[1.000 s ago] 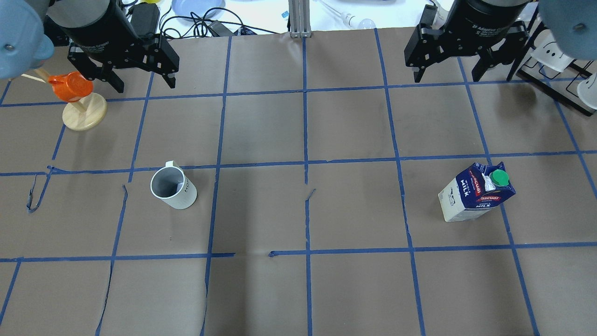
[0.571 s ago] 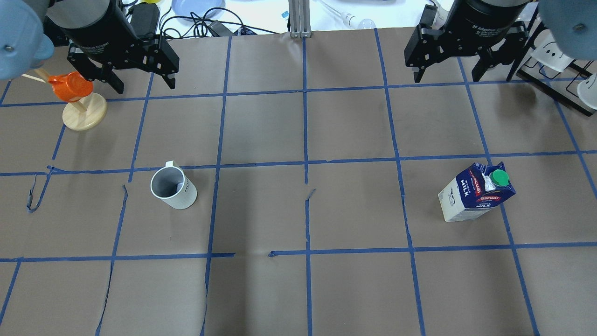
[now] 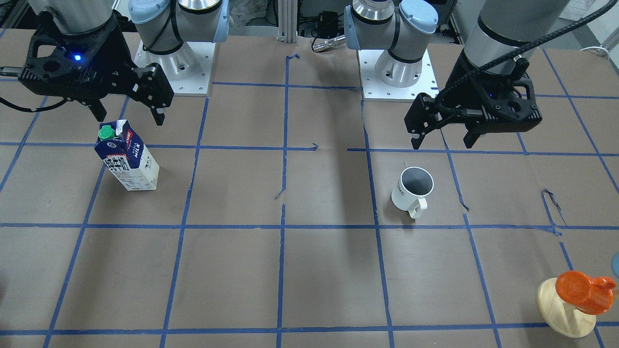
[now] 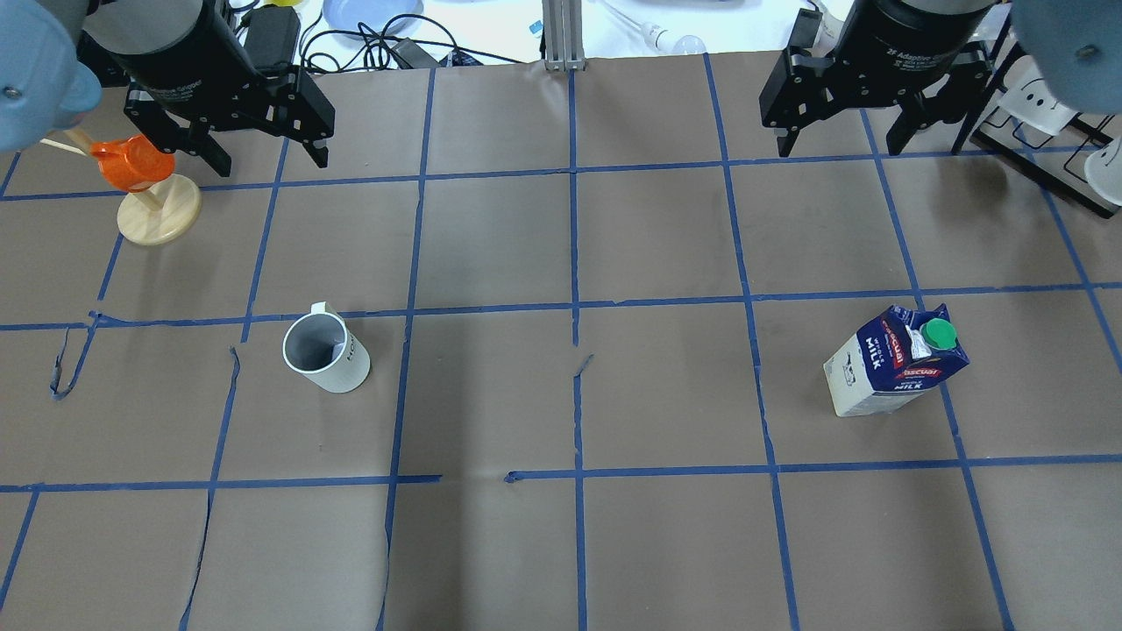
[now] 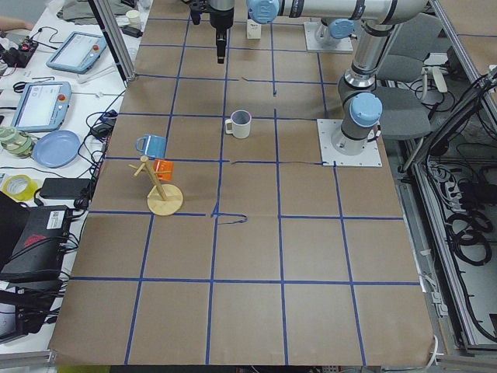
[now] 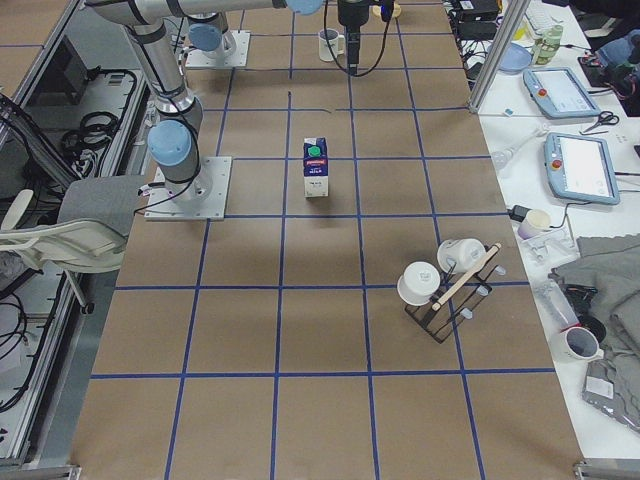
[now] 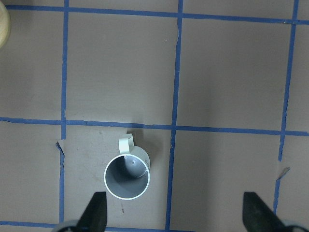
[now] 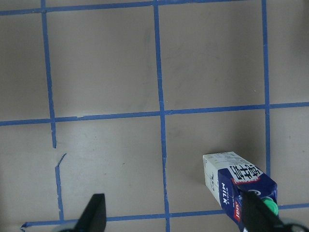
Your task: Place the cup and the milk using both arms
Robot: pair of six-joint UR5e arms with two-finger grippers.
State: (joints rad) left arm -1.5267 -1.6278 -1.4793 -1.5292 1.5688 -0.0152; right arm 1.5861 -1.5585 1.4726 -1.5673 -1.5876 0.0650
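Note:
The cup [image 4: 326, 355] stands upright on the brown table left of centre, handle pointing away from the robot; it also shows in the front view [image 3: 413, 189] and the left wrist view [image 7: 127, 176]. The milk [image 4: 890, 368] stands upright at the right, green cap on top, also in the front view [image 3: 126, 157] and the right wrist view [image 8: 240, 186]. My left gripper [image 4: 270, 162] is open and empty, high above the table and behind the cup. My right gripper [image 4: 841, 147] is open and empty, high up near the milk.
An orange cup [image 4: 136, 164] hangs on a pale wooden stand [image 4: 159, 219] at the far left, well away from my left gripper. A black rack with white cups [image 4: 1043, 123] stands at the far right. Cables and a blue plate [image 4: 372, 13] lie beyond the table's far edge.
Both grippers have shifted only very slightly. The cup and the milk have not moved.

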